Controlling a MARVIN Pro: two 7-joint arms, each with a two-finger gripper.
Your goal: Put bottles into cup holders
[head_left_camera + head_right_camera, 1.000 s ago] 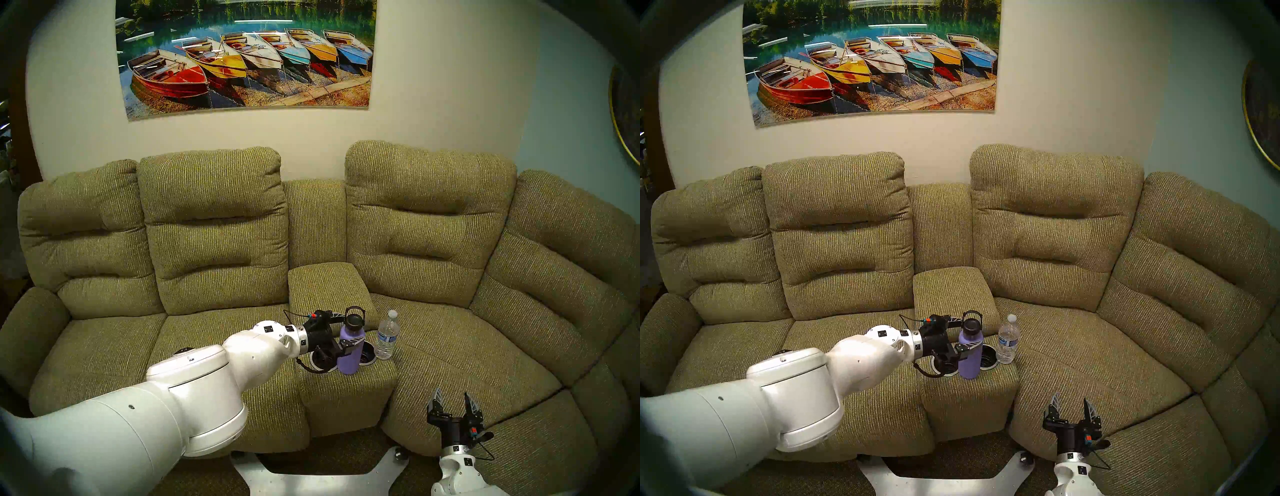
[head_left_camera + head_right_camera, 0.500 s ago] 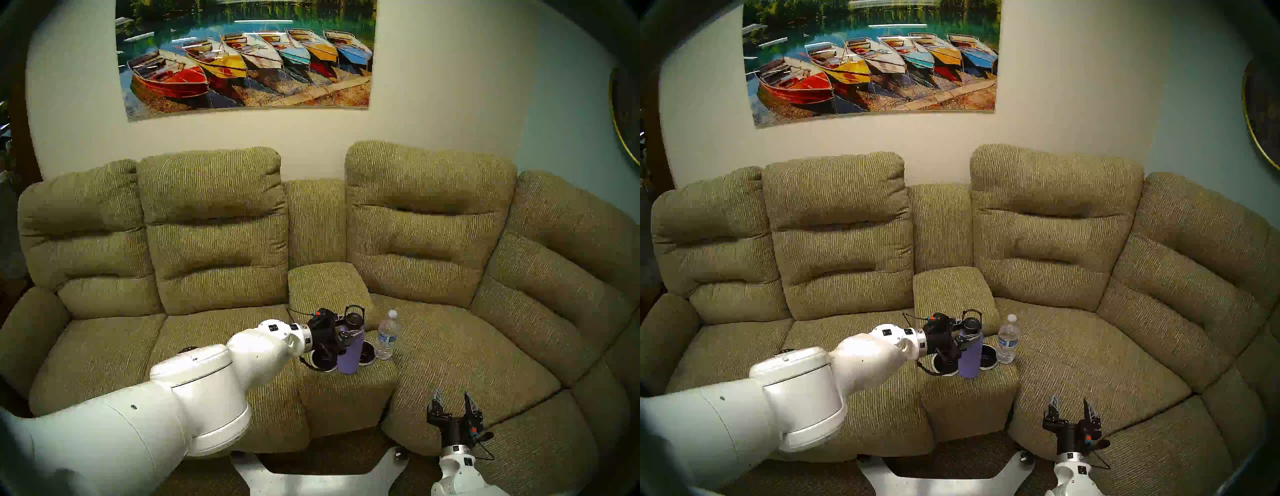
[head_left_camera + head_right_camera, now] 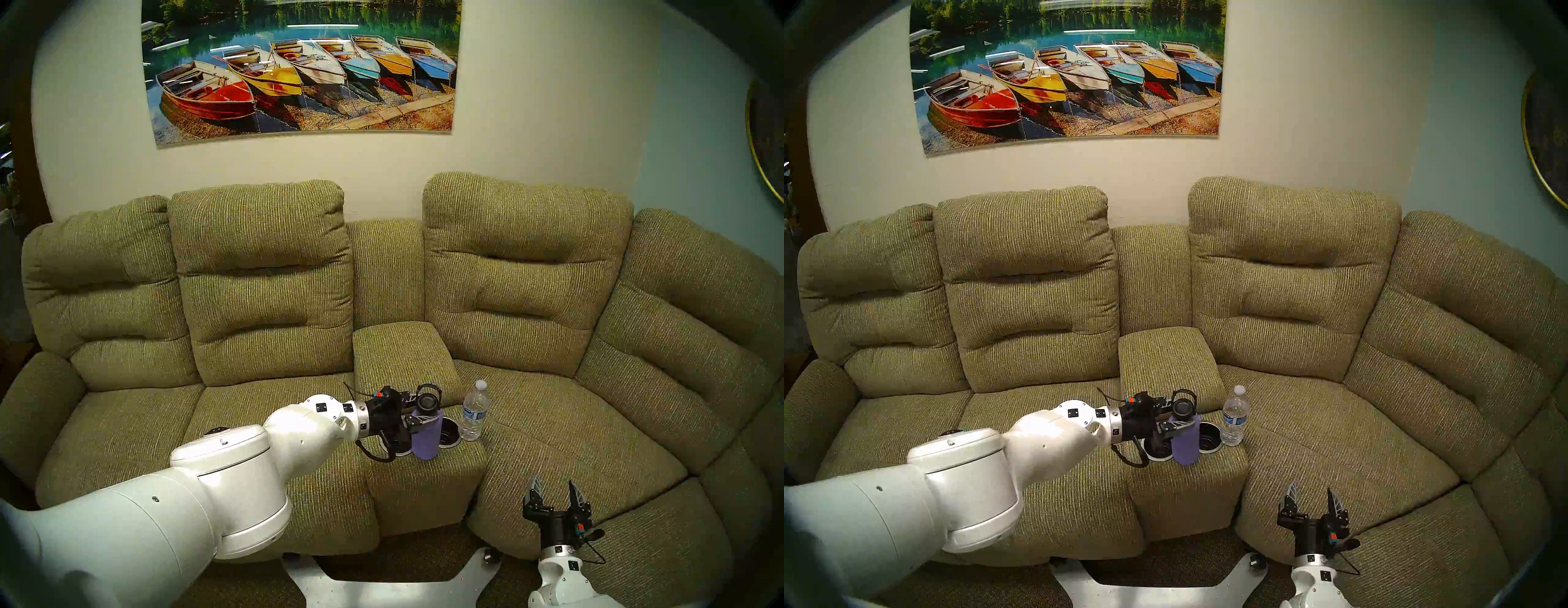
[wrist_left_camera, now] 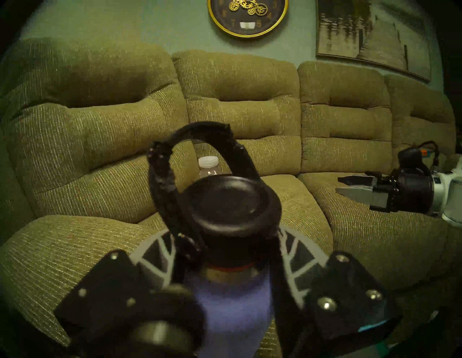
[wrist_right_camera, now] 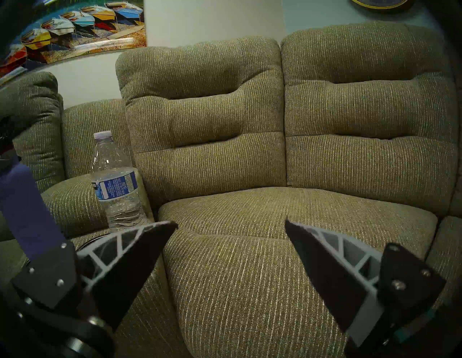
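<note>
My left gripper [image 3: 423, 409] is shut on the lavender flask [image 3: 426, 439] just under its black loop cap [image 4: 232, 197]. The flask is tilted, and its base is at the console's front between the two cup holders. The left cup holder [image 3: 1154, 454] is mostly hidden by the gripper. The right cup holder [image 3: 450, 436] is open and empty. The clear water bottle [image 3: 474, 409] stands upright on the console's right edge beside it, and also shows in the right wrist view [image 5: 116, 185]. My right gripper [image 3: 555, 494] is open and empty, low in front of the right seat.
The olive-green sofa console [image 3: 424, 488] carries both holders, with its padded lid [image 3: 403, 352] behind them. Seat cushions [image 3: 572, 433] lie on both sides. The robot's white base [image 3: 390, 590] is on the floor in front.
My left gripper went from open around the flask to shut on it. It then drew back slightly to the left, tilting the flask. The right arm has not moved.
</note>
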